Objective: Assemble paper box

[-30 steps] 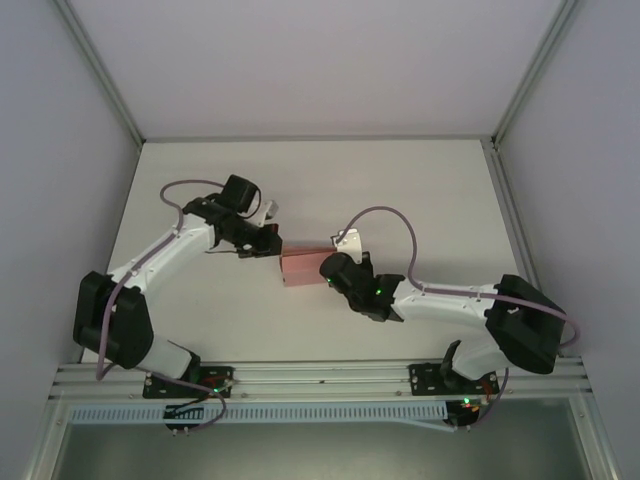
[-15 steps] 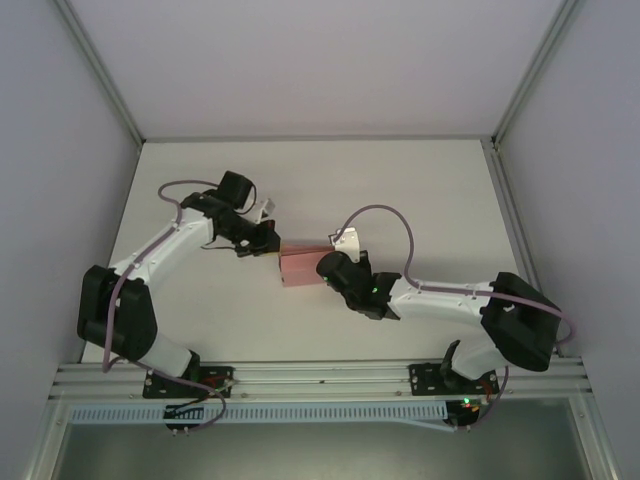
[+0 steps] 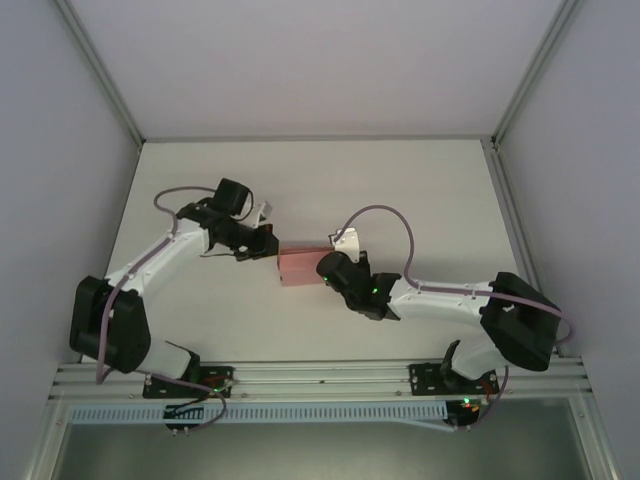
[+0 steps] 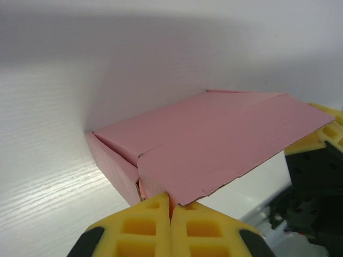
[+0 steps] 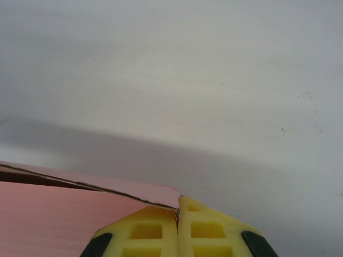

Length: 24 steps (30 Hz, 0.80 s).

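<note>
The pink paper box lies mid-table as a low folded box, held between both arms. My left gripper is at its left end. In the left wrist view the yellow fingers are pressed together on a pink flap edge of the paper box, just under the top panel's corner. My right gripper is at the box's right end. Its yellow fingers are closed, with a thin corner of the paper box pinched at their tips. The right gripper's fingertips also peek out beyond the box's far end.
The white table runs to grey walls on three sides, with open room behind and to the right of the box. An aluminium rail carries both arm bases along the near edge. Purple cables loop above the arms.
The left arm's wrist and forearm have shifted a little to the left and turned slightly. The box and the right arm have hardly moved, and both grippers keep their hold.
</note>
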Each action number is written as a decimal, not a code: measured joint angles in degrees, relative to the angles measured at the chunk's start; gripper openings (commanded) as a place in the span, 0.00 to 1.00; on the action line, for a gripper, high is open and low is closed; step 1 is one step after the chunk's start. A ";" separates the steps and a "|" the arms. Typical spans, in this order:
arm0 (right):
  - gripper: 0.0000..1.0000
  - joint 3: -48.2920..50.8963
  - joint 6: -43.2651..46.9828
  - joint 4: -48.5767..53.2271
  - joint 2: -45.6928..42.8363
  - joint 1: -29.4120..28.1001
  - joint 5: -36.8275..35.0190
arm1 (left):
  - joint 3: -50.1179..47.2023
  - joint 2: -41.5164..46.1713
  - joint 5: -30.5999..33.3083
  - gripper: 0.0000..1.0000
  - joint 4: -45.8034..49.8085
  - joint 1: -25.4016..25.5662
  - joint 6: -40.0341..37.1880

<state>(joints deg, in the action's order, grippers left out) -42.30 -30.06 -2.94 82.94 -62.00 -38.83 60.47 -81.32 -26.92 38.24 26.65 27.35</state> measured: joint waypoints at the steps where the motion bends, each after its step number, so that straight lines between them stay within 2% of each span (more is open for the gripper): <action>1: 0.00 0.17 0.02 -0.22 0.00 -0.04 -0.24 | -1.29 1.49 2.49 0.00 -1.11 1.62 0.46; 7: 0.00 3.10 1.62 -3.98 -1.05 -0.85 -1.62 | -8.28 8.63 16.26 0.00 -7.21 10.45 2.97; 15: 0.02 6.21 4.57 -9.51 -1.55 -1.68 -2.58 | -14.58 11.65 28.13 0.00 -13.38 17.99 4.98; 18: 0.20 6.54 4.70 -9.86 -1.95 -1.75 -2.36 | -14.73 11.43 30.82 0.00 -13.99 19.12 5.55; 21: 0.47 7.32 5.20 -7.87 -3.87 -1.75 -1.68 | -14.93 11.39 32.41 0.00 -14.51 19.45 5.81; 22: 0.62 7.61 5.25 -6.80 -5.03 -1.75 -1.20 | -14.95 11.39 32.98 0.00 -14.47 19.50 6.03; 24: 0.74 7.89 5.75 -4.79 -7.26 -1.75 1.01 | -14.95 11.39 33.62 0.00 -14.47 19.56 6.43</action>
<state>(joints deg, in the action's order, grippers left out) -34.41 -24.32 -7.73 75.68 -63.75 -37.82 45.52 -69.93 6.70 23.77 46.22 33.78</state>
